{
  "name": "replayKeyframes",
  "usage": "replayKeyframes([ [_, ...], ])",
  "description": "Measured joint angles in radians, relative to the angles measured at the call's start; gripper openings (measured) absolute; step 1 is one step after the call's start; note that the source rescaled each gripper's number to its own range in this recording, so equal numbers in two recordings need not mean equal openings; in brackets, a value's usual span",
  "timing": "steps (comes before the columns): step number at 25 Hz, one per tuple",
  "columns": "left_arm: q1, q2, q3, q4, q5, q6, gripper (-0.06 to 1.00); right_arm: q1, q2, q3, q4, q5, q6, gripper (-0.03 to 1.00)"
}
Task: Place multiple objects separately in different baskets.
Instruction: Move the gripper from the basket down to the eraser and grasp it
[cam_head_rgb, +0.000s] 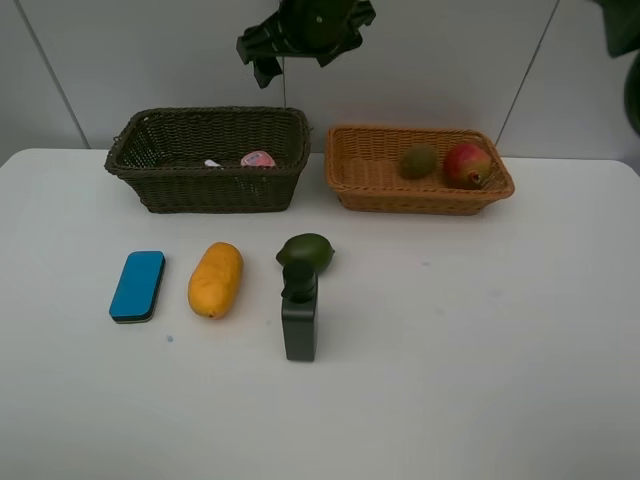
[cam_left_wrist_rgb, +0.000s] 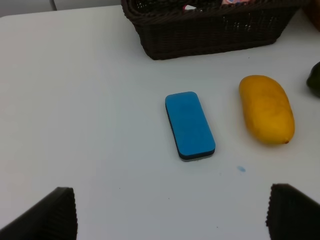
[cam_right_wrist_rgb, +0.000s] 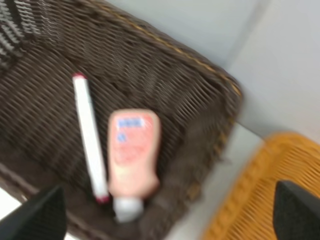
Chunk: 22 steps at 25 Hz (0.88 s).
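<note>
Two rectangular wicker baskets stand side by side at the far edge of the white table (cam_head_rgb: 480, 330). The deep, dark olive-brown basket (cam_head_rgb: 200, 185) is on the left and the shallower orange-tan basket (cam_head_rgb: 420, 197) on the right, close but apart.

Inside the dark basket lie the pink plastic bottle (cam_right_wrist_rgb: 132, 150) and the slim white-pink marker (cam_right_wrist_rgb: 90, 140), side by side. The wrist picture is blurred, so I cannot be sure whether they touch. The orange-tan basket holds the brown kiwi (cam_head_rgb: 418, 161) on its left and the red pomegranate (cam_head_rgb: 466, 164) on its right, close together.

Four things lie on the table, nearer than the baskets. Furthest left is the flat blue eraser block (cam_head_rgb: 137, 286), with the orange-yellow mango (cam_head_rgb: 215, 279) just beside it. To the right of the mango is the round green avocado (cam_head_rgb: 305, 251). The dark green bottle (cam_head_rgb: 299, 322) lies directly on the avocado's near side, and its top meets the avocado in the high view.

The right gripper (cam_right_wrist_rgb: 165, 212) hangs above the dark basket, over the pink bottle and marker, with its jaws spread wide and empty. The left gripper (cam_left_wrist_rgb: 172, 215) hovers above the table on the near side of the eraser, its jaws likewise wide apart and gripping nothing.
</note>
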Motion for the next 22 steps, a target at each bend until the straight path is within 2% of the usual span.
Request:
replayKeyframes([
  [4, 0.0, 0.0, 0.0, 0.0, 0.0, 0.0, 1.0, 0.007, -0.049, 0.0, -0.044, 0.119, 0.019, 1.0],
  [10, 0.0, 0.0, 0.0, 0.0, 0.0, 0.0, 1.0, 0.021, -0.129, 0.076, -0.046, 0.224, 0.022, 1.0],
  [22, 0.0, 0.0, 0.0, 0.0, 0.0, 0.0, 1.0, 0.022, -0.444, 0.472, -0.047, 0.23, -0.042, 1.0],
])
